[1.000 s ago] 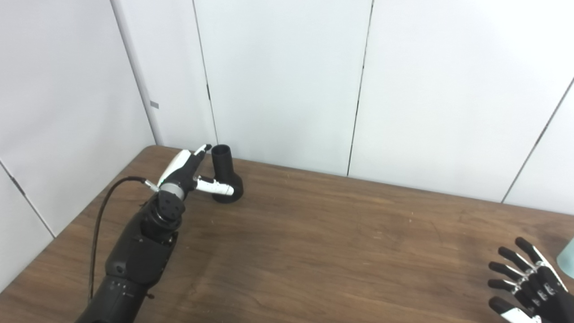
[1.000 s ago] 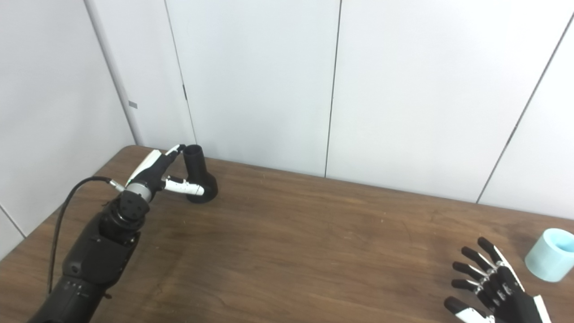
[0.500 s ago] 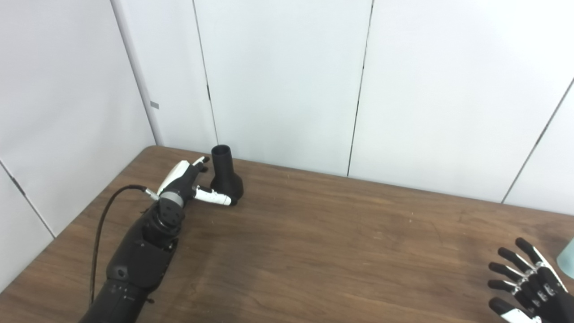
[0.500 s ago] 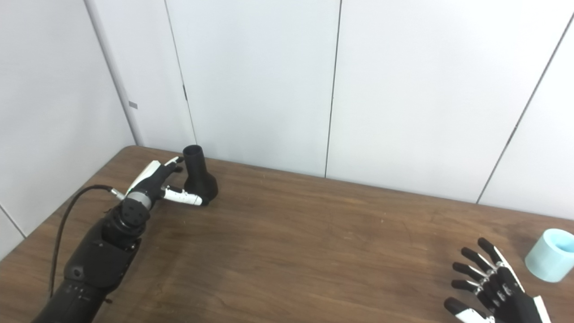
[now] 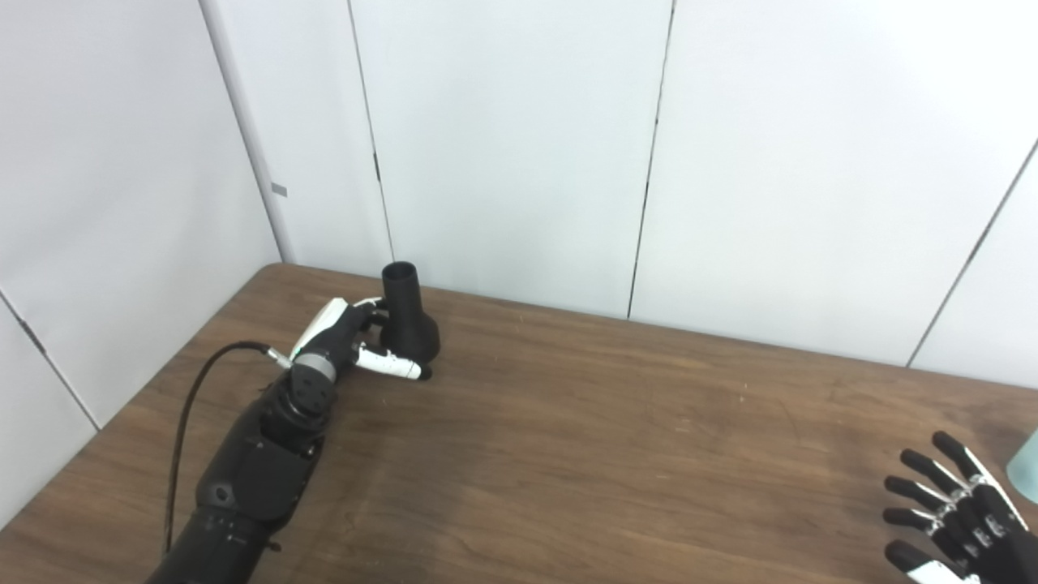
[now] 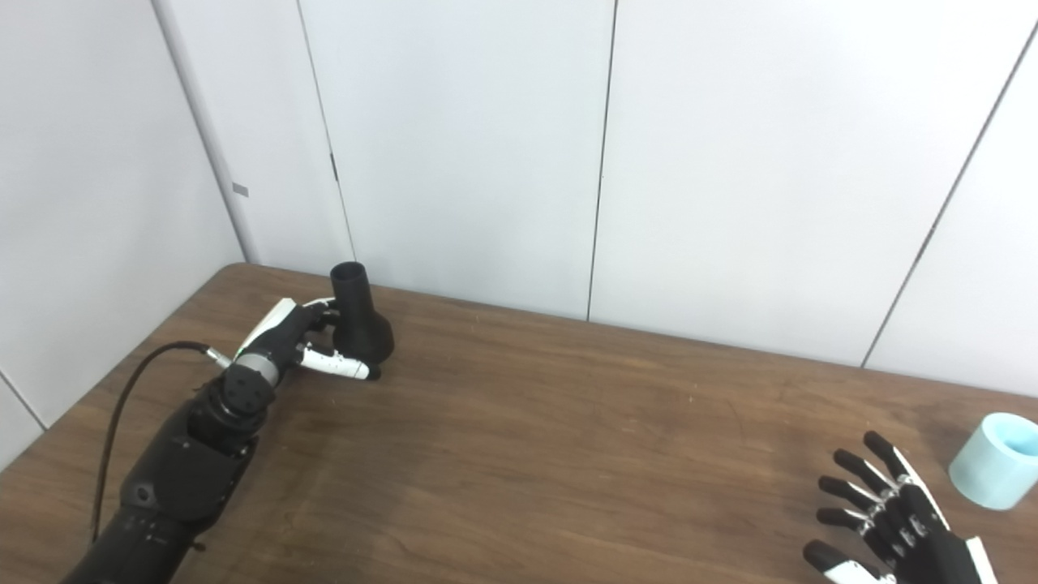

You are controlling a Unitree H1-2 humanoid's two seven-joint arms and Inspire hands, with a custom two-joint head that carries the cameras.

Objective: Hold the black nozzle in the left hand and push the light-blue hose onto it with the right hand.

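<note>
right hand (image 6: 900,531): cut by bottom edge | light-blue hose (image 5: 1026,466): cropped at right edge

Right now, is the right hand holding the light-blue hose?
No. The right hand hovers open above the table with fingers spread, and the light-blue hose stands apart beside it.

Black arms — black-tipped fingers (image 6: 889,448).

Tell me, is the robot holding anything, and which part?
Not clearly yet. The left hand is closing around the black nozzle's lower neck, on the table. The right hand is open, holding nothing.
</note>
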